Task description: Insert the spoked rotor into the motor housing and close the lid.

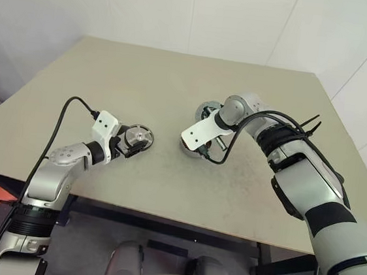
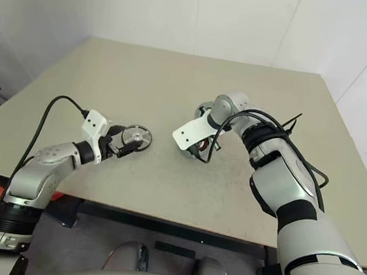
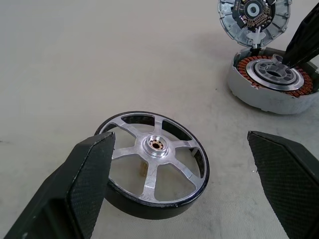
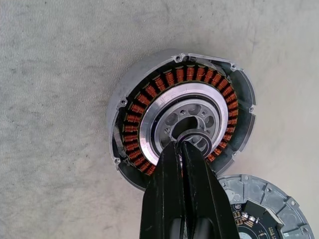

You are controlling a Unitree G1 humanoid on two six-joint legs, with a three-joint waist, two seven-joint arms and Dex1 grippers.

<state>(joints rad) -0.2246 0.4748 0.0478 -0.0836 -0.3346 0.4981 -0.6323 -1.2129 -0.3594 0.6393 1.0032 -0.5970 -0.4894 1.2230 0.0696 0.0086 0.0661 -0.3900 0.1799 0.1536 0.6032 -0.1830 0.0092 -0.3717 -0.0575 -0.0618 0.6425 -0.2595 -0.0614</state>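
Observation:
The spoked rotor, a silver wheel in a dark rim, lies flat on the table between the fingers of my left gripper, which is open and level around it without squeezing. The motor housing, a grey cup with copper windings, sits to the right. My right gripper points down into it, shut, its tips at a small dark ring in the centre; whether the ring is pinched I cannot tell. The round lid, circuit board showing, is beside the housing.
The beige table carries the parts near its middle. A black cable loops off my left wrist, and more cables run over my right forearm. White walls stand behind the table's far edge.

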